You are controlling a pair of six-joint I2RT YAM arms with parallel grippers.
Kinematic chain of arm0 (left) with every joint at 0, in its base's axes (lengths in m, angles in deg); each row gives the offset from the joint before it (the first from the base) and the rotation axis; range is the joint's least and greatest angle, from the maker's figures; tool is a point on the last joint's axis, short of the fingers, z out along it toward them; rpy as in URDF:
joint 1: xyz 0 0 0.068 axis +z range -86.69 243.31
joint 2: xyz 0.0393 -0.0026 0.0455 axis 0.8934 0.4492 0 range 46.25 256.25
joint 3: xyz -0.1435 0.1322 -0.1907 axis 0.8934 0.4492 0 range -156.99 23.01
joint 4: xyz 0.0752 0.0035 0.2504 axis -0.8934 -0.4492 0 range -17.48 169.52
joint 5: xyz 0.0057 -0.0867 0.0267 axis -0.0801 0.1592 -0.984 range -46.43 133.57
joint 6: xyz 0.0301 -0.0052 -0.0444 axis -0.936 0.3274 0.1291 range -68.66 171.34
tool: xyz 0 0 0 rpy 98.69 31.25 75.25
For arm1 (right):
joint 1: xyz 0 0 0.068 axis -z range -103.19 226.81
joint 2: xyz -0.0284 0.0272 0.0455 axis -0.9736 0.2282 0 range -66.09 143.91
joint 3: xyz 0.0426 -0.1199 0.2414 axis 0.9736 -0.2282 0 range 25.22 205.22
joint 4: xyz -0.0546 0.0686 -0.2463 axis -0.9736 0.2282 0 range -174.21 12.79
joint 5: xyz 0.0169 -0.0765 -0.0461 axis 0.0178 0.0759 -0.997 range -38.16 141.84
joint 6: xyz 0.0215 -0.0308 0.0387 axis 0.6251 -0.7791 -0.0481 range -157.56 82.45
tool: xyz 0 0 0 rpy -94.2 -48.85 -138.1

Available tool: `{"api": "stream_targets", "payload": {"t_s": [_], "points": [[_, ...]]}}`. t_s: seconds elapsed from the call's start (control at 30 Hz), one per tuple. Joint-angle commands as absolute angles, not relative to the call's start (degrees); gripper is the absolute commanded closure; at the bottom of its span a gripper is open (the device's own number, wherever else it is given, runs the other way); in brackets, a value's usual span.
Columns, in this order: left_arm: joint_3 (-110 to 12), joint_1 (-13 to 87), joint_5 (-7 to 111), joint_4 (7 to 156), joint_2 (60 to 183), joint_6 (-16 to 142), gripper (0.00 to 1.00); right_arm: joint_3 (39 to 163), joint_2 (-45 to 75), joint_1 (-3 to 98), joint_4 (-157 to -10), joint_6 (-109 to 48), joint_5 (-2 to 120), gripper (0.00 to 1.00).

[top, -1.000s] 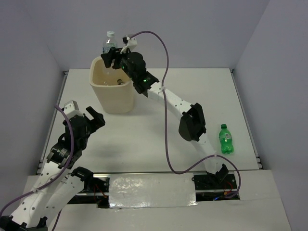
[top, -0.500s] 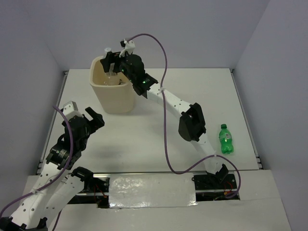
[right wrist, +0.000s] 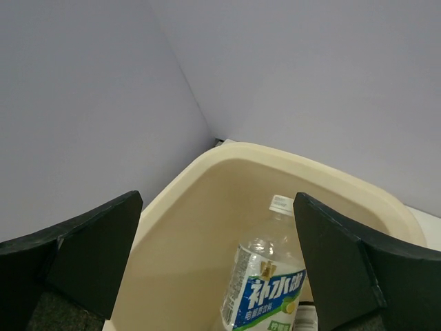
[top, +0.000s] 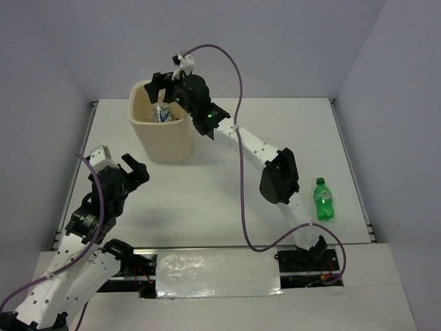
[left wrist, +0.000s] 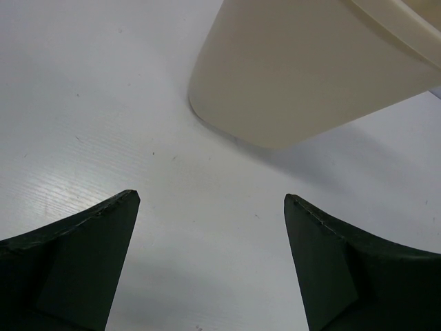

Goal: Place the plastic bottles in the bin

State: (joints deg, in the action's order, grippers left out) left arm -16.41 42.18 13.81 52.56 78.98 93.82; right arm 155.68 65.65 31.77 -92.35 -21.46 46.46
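Observation:
The cream-beige bin point(top: 148, 131) stands at the far left of the table. My right gripper point(top: 164, 84) hovers over its rim, jaws wide open and empty. Below them inside the bin point(right wrist: 207, 207) leans a clear bottle with a blue label point(right wrist: 265, 289), also visible from above point(top: 164, 114). A green soda bottle point(top: 323, 199) lies on its side near the table's right edge, close to the right arm's base. My left gripper point(top: 134, 169) is open over bare table in front of the bin, whose wall point(left wrist: 310, 76) fills the top of the left wrist view.
White walls enclose the table at the back and sides. A purple cable point(top: 238, 138) loops along the right arm. The right arm's elbow point(top: 278, 178) hangs over the table's middle right.
My right gripper held the blue-labelled bottle above the bin a second ago; its jaws have opened and the bottle has dropped inside. The left arm has not moved.

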Motion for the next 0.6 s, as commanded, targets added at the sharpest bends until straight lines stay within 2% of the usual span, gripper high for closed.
{"api": "stream_targets", "payload": {"t_s": [0.0,0.13,0.23,0.3,0.43,0.47,0.57], "points": [[-17.24,42.48,13.07,53.95,78.41,94.93,0.01,155.39,57.15,31.37,-89.41,-24.98,44.73,0.01],[-17.24,42.39,12.89,54.03,78.50,94.84,0.01,151.10,50.03,32.42,-81.77,-28.76,39.82,0.00],[-17.33,42.48,13.68,54.47,78.77,94.49,0.01,141.27,39.40,36.01,-75.97,-28.95,34.19,0.00],[-17.42,42.39,14.30,54.82,78.77,94.14,0.01,132.91,31.23,39.09,-69.58,-26.67,32.77,0.00],[-17.16,42.48,15.88,56.93,79.12,94.23,0.01,117.37,19.36,49.11,-57.43,-17.44,37.25,0.00],[-17.07,42.39,16.40,57.63,79.29,94.14,0.01,109.85,17.16,50.69,-55.58,-15.51,36.12,0.00],[-16.19,42.48,19.30,61.66,80.34,93.26,0.01,98.57,11.08,56.93,-48.81,-11.04,30.76,0.00]]}}
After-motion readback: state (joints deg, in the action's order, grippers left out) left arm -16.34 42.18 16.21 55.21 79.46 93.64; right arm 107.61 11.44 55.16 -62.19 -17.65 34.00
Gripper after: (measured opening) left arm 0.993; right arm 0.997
